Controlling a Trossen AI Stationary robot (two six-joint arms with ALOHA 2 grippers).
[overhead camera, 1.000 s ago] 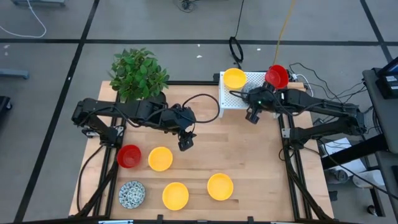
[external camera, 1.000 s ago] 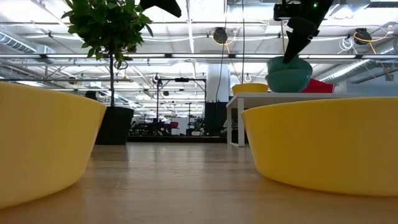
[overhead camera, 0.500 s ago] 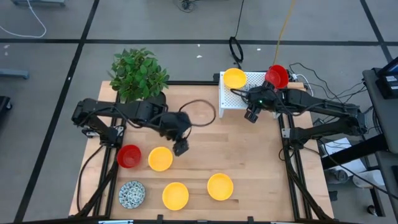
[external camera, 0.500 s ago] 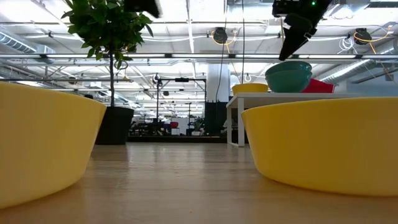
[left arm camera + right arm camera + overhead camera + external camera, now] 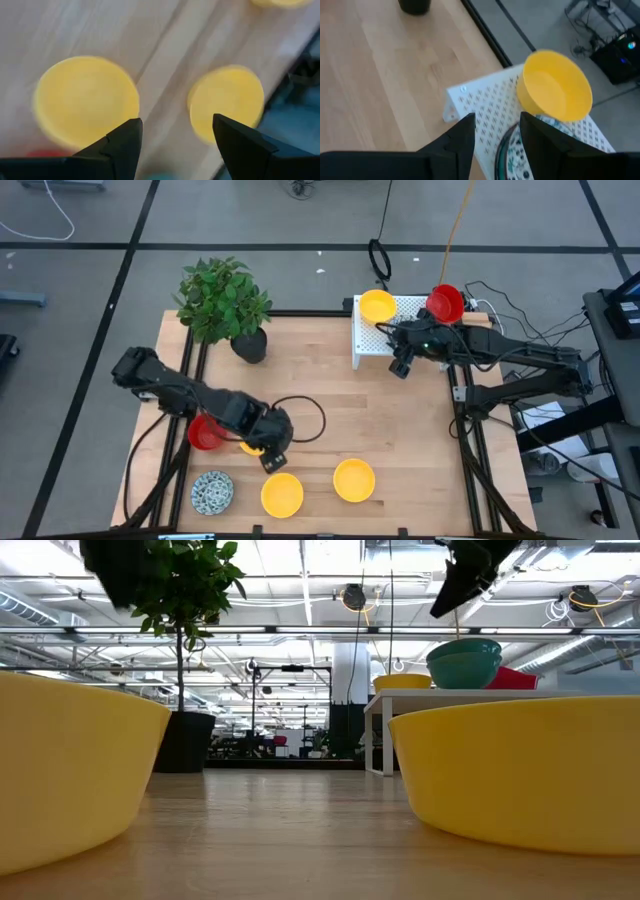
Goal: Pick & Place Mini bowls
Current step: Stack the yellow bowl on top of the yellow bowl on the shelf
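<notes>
Left gripper [image 5: 272,461]: jaws wide, empty, above yellow bowls [image 5: 282,494] near worktop's [image 5: 400,430] front edge.
Right gripper [image 5: 400,367]: jaws parted, empty, over white rack [image 5: 362,340] at back edge.
Risk: left jaws could clip a bowl rim, tipping it.

Yellow bowls [image 5: 354,480] x3 up front, red bowl [image 5: 204,434] w/ them, speckled white bowl [image 5: 212,492]; white perforated rack [image 5: 372,340] w/ yellow [image 5: 377,306] & red [image 5: 445,302] bowls; green plant [image 5: 222,298].
</notes>
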